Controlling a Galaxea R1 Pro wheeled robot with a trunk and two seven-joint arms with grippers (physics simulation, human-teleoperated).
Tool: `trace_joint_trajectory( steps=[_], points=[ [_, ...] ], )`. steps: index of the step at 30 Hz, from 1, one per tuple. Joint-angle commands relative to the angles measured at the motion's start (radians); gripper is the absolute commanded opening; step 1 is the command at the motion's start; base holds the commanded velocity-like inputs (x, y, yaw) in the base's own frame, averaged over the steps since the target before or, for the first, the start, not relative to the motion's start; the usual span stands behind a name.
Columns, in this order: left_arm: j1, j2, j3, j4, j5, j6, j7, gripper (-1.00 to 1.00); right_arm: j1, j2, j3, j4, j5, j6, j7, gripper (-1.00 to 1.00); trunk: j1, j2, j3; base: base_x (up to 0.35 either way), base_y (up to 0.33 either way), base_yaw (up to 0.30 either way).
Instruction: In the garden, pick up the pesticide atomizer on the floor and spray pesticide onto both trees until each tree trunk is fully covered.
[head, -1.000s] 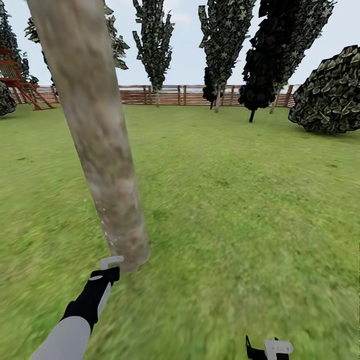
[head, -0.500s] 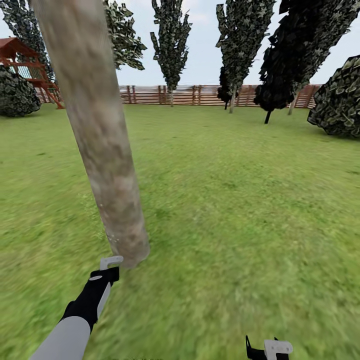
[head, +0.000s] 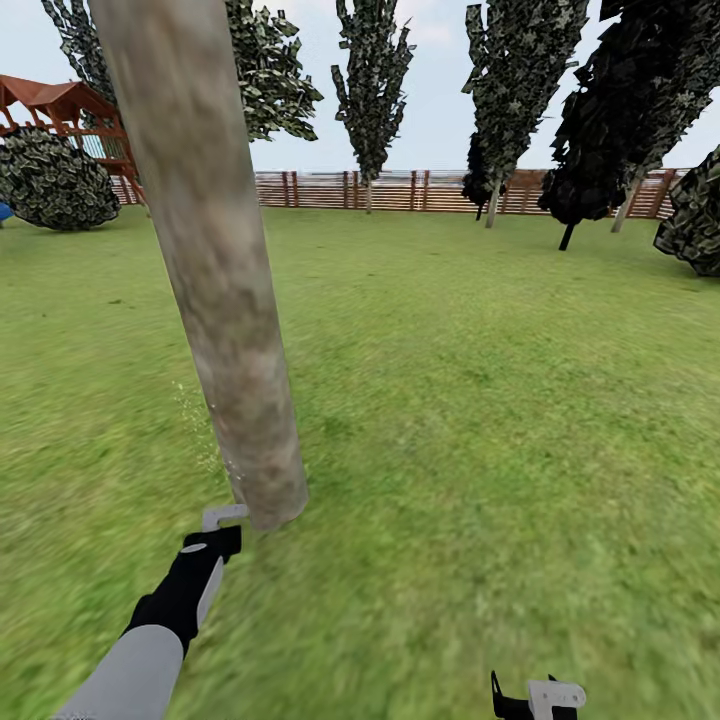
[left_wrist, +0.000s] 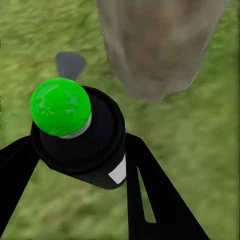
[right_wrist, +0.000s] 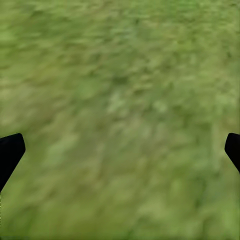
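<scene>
Nearest, low right: right gripper (head: 540, 697), white-tipped, idle at the frame's lower edge. In the right wrist view its jaws [no object between] stand wide apart over bare green grass lawn (right_wrist: 120, 115); released, holding nothing.

Left arm reaches forward and slightly right, forearm low over the grass, left gripper (head: 215, 530) just short of the trunk base. Left wrist view: jaws clenched on the small dark pesticide atomizer (left_wrist: 82, 142), 1 black finger (left_wrist: 150, 195) on each side of the body. Its white label faces the camera; the cap dot reads green here, not red.

Key relation: the thick grey-brown mottled tree trunk (head: 215, 270) lies directly ahead of the atomizer's top, very near, apart from it. Trunk's long axis runs upright, leaning slightly. Left arm is clearly the nearer one.

Tiny white pesticide specks (head: 200, 430) show beside the trunk's lower left flank. Judgement: spraying under way; upper trunk coverage cannot be told.

Far: brown horizontal-slat wooden fence (head: 400, 190), dark columnar trees (head: 375, 70).
</scene>
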Motion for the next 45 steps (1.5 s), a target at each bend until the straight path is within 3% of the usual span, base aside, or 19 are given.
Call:
trace_joint_trajectory(
  steps=[1, 4, 7, 10, 13, 15, 16, 17, 21, 22, 23, 30, 35, 40, 41, 42, 43, 45],
  points=[
    [-0.001, 0.006, 0.001, -0.002, 0.001, 0.002, -0.002, -1.00, 0.000, 0.000, 0.000, 0.000, 0.000, 0.000, 0.000, 1.00, 0.000, 0.000, 0.000, 0.000, -0.001, 0.001],
    [0.005, 0.063, 0.007, -0.047, 0.001, 0.004, -0.007, -1.00, 0.000, 0.000, 0.000, 0.000, 0.000, 0.000, 0.000, 1.00, 0.000, 0.000, 0.000, 0.000, 0.000, 0.000],
    [0.009, 0.091, 0.005, -0.050, 0.002, 0.004, -0.008, -1.00, 0.000, 0.000, 0.000, 0.000, 0.000, 0.000, 0.000, 1.00, 0.000, 0.000, 0.000, 0.000, 0.000, 0.000],
    [0.003, 0.074, -0.014, -0.052, 0.000, 0.005, -0.008, -1.00, 0.000, 0.000, 0.000, -0.001, -0.001, 0.000, 0.000, 1.00, 0.000, 0.000, 0.000, 0.000, 0.000, 0.000],
    [-0.001, 0.024, -0.057, -0.062, -0.001, 0.008, -0.008, -1.00, 0.000, 0.000, 0.000, -0.001, -0.001, -0.001, 0.000, 1.00, 0.000, 0.000, 0.000, 0.000, 0.000, 0.078],
    [-0.002, 0.008, -0.071, -0.074, 0.000, 0.011, -0.008, -1.00, 0.000, 0.000, 0.000, -0.001, -0.001, -0.001, 0.000, 1.00, 0.000, 0.000, 0.000, 0.000, 0.000, 0.231],
    [-0.002, -0.005, -0.087, -0.088, 0.000, 0.033, -0.009, -1.00, 0.000, 0.000, 0.000, -0.001, -0.001, -0.001, 0.000, 1.00, 0.000, 0.000, 0.000, 0.000, 0.000, 0.263],
    [-0.003, -0.017, -0.118, -0.143, 0.001, 0.097, -0.020, -1.00, 0.000, 0.000, 0.000, -0.001, -0.001, -0.001, 0.000, 1.00, 0.000, 0.000, 0.000, 0.000, 0.000, 0.274],
    [-0.001, -0.004, -0.129, -0.253, 0.000, 0.201, -0.124, -1.00, 0.000, 0.000, 0.000, -0.001, -0.001, -0.001, 0.000, 1.00, 0.000, 0.000, 0.000, 0.000, 0.000, 0.161],
    [0.003, 0.025, -0.127, -0.287, -0.001, 0.218, -0.163, -1.00, 0.000, 0.000, 0.000, -0.001, -0.001, -0.001, 0.000, 1.00, 0.000, 0.000, 0.000, 0.000, 0.000, 0.014],
    [0.007, 0.032, -0.130, -0.294, -0.001, 0.220, -0.168, -1.00, 0.000, 0.000, 0.000, -0.001, -0.001, -0.001, 0.000, 1.00, 0.000, 0.000, 0.000, 0.000, 0.000, 0.007],
    [0.012, 0.018, -0.134, -0.326, -0.006, 0.223, -0.165, -1.00, 0.000, 0.000, 0.000, -0.001, 0.000, 0.000, 0.000, 1.00, 0.000, 0.000, 0.000, 0.000, -0.110, 0.086],
    [0.014, 0.024, -0.137, -0.345, -0.012, 0.237, -0.163, -1.00, 0.000, -0.001, 0.000, 0.000, 0.000, 0.000, 0.002, 1.00, 0.000, 0.000, 0.000, -0.054, -0.264, 0.009],
    [0.013, 0.019, -0.132, -0.451, -0.014, 0.249, -0.161, -1.00, 0.000, 0.000, 0.000, -0.001, -0.001, 0.000, 0.002, 1.00, 0.000, 0.000, 0.000, -0.252, -0.201, 0.000],
    [0.008, 0.018, -0.132, -0.459, -0.013, 0.264, -0.161, -1.00, 0.000, 0.000, 0.000, -0.001, -0.001, 0.000, 0.001, 1.00, 0.000, 0.000, 0.000, -0.178, -0.107, 0.000],
    [0.001, 0.015, -0.134, -0.478, -0.009, 0.349, -0.161, -1.00, 0.000, 0.000, -0.001, -0.002, -0.001, 0.000, 0.000, 1.00, 0.000, 0.000, 0.000, -0.047, -0.028, 0.000],
    [0.000, 0.013, -0.142, -0.494, -0.008, 0.386, -0.161, -1.00, 0.000, 0.000, -0.001, -0.002, -0.001, 0.000, 0.000, 1.00, 0.000, 0.000, 0.000, -0.024, -0.014, 0.000],
    [-0.001, 0.013, -0.164, -0.511, -0.007, 0.417, -0.162, -1.00, 0.000, 0.000, -0.003, -0.005, -0.001, 0.000, 0.000, 1.00, 0.000, 0.000, 0.000, -0.010, -0.006, 0.000]
  ],
)
